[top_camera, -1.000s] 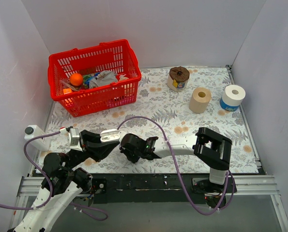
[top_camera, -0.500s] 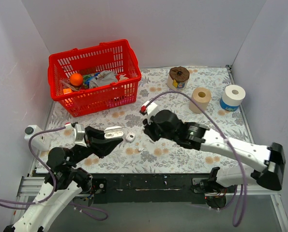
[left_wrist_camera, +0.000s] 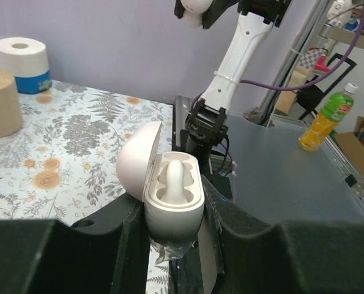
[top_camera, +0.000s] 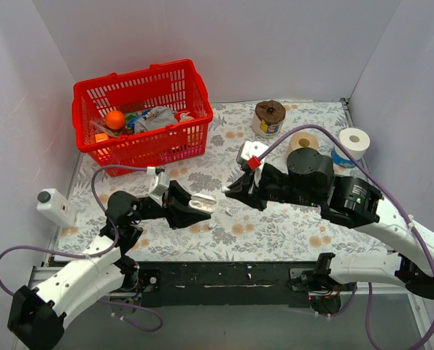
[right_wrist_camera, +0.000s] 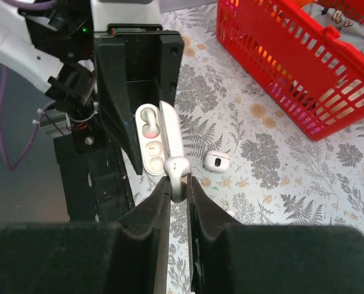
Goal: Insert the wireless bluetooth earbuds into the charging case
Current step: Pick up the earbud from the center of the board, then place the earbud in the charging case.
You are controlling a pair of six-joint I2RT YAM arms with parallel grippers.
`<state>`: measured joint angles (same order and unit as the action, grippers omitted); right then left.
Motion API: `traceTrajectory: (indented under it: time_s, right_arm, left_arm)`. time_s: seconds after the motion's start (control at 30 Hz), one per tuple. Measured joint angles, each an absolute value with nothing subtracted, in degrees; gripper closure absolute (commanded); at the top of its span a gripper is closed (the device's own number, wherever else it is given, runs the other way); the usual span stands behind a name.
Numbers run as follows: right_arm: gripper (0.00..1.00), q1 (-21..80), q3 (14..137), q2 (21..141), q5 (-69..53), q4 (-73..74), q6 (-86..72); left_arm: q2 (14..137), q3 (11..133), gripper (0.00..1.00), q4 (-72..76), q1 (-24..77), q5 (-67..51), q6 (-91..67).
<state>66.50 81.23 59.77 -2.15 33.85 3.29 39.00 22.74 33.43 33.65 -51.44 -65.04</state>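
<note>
From above, the left gripper [top_camera: 195, 206] presents the charging case [top_camera: 200, 202] toward the right gripper [top_camera: 230, 192], near but apart. I judge the danger to be a crooked approach: the earbud [right_wrist_camera: 177, 174] could catch the rim, twist out of its thin pinch and drop to the table [top_camera: 275, 233]. The left wrist view shows the left jaws clenched on the open case's sides (whether a socket is already filled I cannot tell). The right wrist view shows the right jaws nearly closed, grasping the earbud by its lower part, with a second earbud [right_wrist_camera: 218, 160] on the table beyond.
</note>
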Motion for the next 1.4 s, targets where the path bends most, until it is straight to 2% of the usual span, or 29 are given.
traceTrajectory:
  time_s: [0.5,1.4]
  right_arm:
    - [0.99,67.2,81.2,63.4,-7.3,38.9,6.5]
    - [0.99,67.6,87.8,71.3,-9.3,40.7,7.8]
  left_arm:
    - [49.1,25.4,1.0,48.3,33.6,-57.3,-67.5]
    - [49.4,25.6,1.0,49.3,33.5,-57.4,-67.1]
